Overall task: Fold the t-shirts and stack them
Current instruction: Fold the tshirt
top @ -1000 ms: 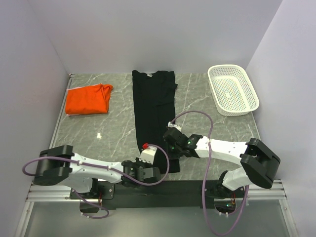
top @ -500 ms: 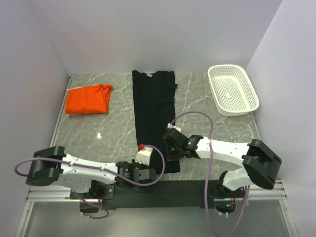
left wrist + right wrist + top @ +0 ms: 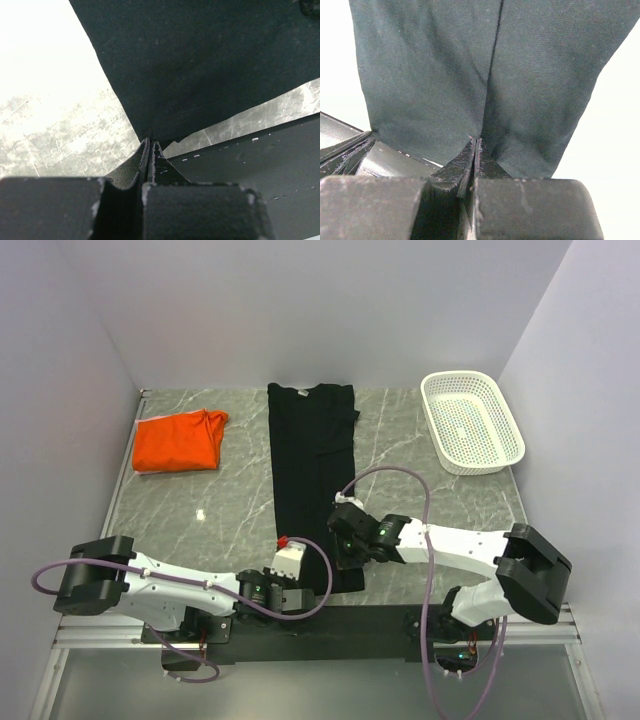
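A: Two shirts on this one. Where are they sitting?

B: Black shirt (image 3: pixel 310 470) is lying as a long narrow strip down the middle of the desk (image 3: pixel 230 510), collar at the far edge, hem reaching the near edge. Orange shirt (image 3: pixel 180 440) is sitting by the far left corner, well apart from the black one.

A: Orange one done?

B: Looking like it. It's bunched into a compact block, a bit rumpled on one side. I'm calling it folded.

A: And the black?

B: Partway. The sides are looking tucked in already, with a bit of sleeve poking out on the right side near the collar. It's stretching full length, so the crosswise folds are yet to come.

A: Tools?

B: Both are clenched on the black shirt's hem. Left tool (image 3: pixel 150 147) is pinching the near left corner of the hem, fingers pressed together with cloth running into them. Right tool (image 3: pixel 475 147) is doing the same on the near right part of the hem, and a lengthwise fold line is running away from its tips.

A: So what step are we tagging?

B: I'm guessing they're setting up to carry the hem toward the collar. That's a judgement only.

A: What's remaining?

B: Folding the black shirt across, maybe twice, then putting one shirt on the other. Nothing is stacked yet.

A: Basket?

B: White mesh basket (image 3: pixel 470 425) is sitting at the far right corner, and nothing is showing inside it.
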You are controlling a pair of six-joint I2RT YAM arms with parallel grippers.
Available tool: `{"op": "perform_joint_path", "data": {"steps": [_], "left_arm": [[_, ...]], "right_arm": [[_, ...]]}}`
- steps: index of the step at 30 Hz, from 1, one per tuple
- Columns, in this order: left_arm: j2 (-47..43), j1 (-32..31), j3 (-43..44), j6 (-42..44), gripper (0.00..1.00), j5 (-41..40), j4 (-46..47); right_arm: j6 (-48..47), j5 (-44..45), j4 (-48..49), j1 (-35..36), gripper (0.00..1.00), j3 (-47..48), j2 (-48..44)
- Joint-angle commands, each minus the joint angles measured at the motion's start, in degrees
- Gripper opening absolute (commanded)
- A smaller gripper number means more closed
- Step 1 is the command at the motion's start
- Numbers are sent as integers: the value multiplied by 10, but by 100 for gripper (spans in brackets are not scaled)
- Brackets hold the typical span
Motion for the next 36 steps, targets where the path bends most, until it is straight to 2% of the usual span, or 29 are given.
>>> {"op": "perform_joint_path", "data": {"steps": [1,4,7,8,10,11,12,13,14,17,20,25,29,36], "left_arm": [[-7,-9,18,-16,1,18,-16],[-6,-14,21,-12,1,25,-17],[-10,-20,23,-12,15,31,-17],[-17,-22,24,-14,27,32,-18],[-27,-25,25,-17,38,33,-27],[-41,-25,27,-22,46,32,-32],[-49,-26,26,-24,49,30,-38],[-70,-26,25,-27,54,27,-40],[-80,-26,23,-33,57,25,-41],[-132,-25,12,-57,67,8,-45],[-181,-7,-22,-83,75,5,-23],[-259,63,-107,-93,76,54,56],[-286,96,-129,-95,78,59,76],[-229,122,-140,-76,79,93,129]], "right_arm": [[6,0,2,4,0,14,12],[7,2,4,5,0,10,19],[7,8,4,5,1,11,28],[7,10,3,5,3,11,32],[7,14,1,4,16,12,30],[9,20,0,4,23,11,28],[9,24,-2,5,34,12,17],[9,31,-5,4,38,12,9],[9,37,-13,4,52,13,-9],[12,58,-40,4,63,16,-50],[22,69,-60,5,66,4,-92],[46,76,-66,2,68,-46,-126],[62,65,-49,0,69,-79,-136],[84,54,-31,-1,70,-129,-153]]}}
